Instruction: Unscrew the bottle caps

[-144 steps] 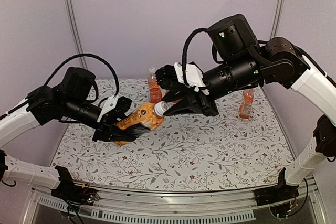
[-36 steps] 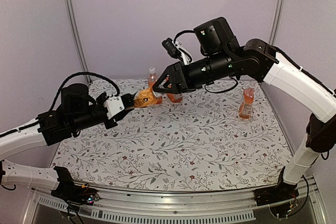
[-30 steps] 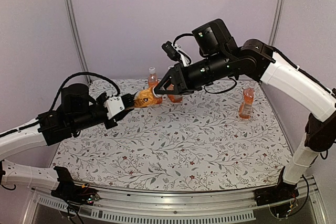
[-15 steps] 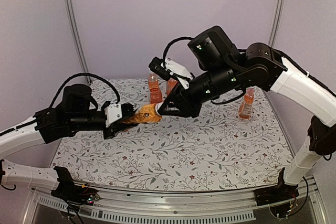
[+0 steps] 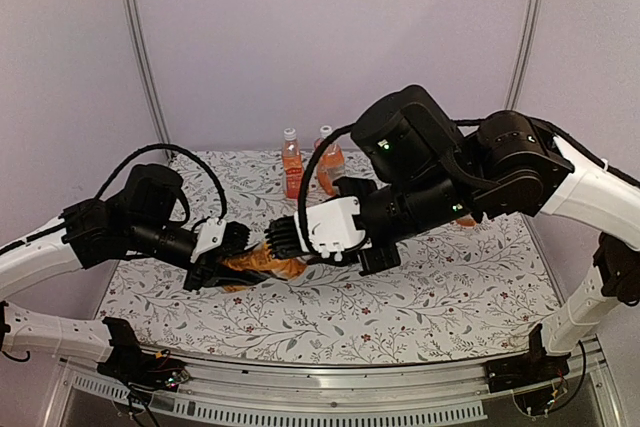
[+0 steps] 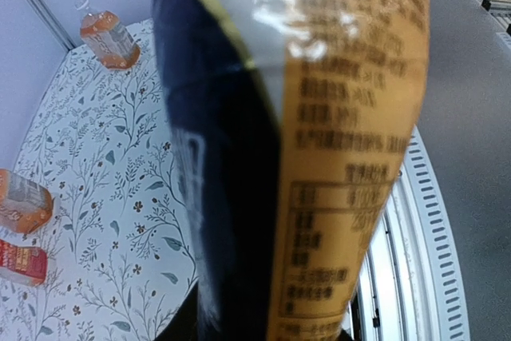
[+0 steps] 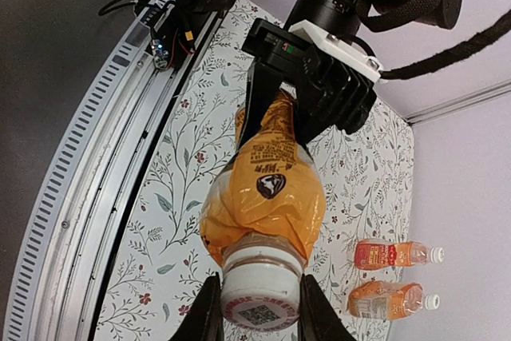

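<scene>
A bottle with an orange label (image 5: 258, 263) hangs tilted over the left middle of the table, between both arms. My left gripper (image 5: 228, 252) is shut on its body, and in the left wrist view the bottle (image 6: 319, 141) fills the frame and hides the fingers. In the right wrist view its white bottle cap (image 7: 260, 293), with a printed code on top, sits between my right gripper's (image 7: 259, 313) two fingers, which press its sides. In the top view the right gripper (image 5: 288, 240) covers that cap. Two more capped bottles (image 5: 291, 164) (image 5: 328, 165) stand at the back.
The floral table cloth (image 5: 430, 287) covers the table, with purple walls on three sides. The metal front rail (image 7: 96, 149) runs along the near edge. The right wrist view shows the two back bottles (image 7: 395, 255) (image 7: 390, 299); the left wrist view shows another bottle (image 6: 108, 37).
Both arms have come down and toward the near side, carrying the bottle a little lower over the left middle of the table. The right wrist has turned on the cap.
</scene>
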`<act>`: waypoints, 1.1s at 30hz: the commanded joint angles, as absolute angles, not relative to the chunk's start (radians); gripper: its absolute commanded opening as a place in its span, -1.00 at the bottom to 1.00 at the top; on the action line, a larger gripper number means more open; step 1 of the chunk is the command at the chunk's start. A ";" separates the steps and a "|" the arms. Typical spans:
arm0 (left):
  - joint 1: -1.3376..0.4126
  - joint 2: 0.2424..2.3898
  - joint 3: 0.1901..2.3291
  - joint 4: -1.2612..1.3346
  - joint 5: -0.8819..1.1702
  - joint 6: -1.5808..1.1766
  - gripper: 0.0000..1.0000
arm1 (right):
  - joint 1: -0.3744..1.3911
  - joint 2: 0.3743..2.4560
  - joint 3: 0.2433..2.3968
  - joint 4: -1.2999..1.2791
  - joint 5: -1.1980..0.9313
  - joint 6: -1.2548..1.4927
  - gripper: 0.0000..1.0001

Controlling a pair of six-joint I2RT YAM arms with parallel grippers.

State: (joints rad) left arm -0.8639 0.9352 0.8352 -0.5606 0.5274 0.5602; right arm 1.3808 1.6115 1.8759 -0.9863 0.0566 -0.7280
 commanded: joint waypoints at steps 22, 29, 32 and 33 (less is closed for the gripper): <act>-0.864 0.906 0.723 -0.143 -0.040 0.504 -0.55 | 1.114 1.504 1.816 -0.744 -0.133 -0.020 0.97; -0.865 0.919 0.714 -0.097 -0.134 0.569 -0.54 | 1.027 1.628 1.854 -0.692 -0.342 0.501 0.66; -0.865 0.917 0.710 -0.099 -0.132 0.568 -0.54 | 1.027 1.645 1.861 -0.679 -0.357 0.519 0.60; -0.865 0.918 0.710 -0.099 -0.131 0.568 -0.54 | 1.026 1.652 1.863 -0.678 -0.355 0.523 0.50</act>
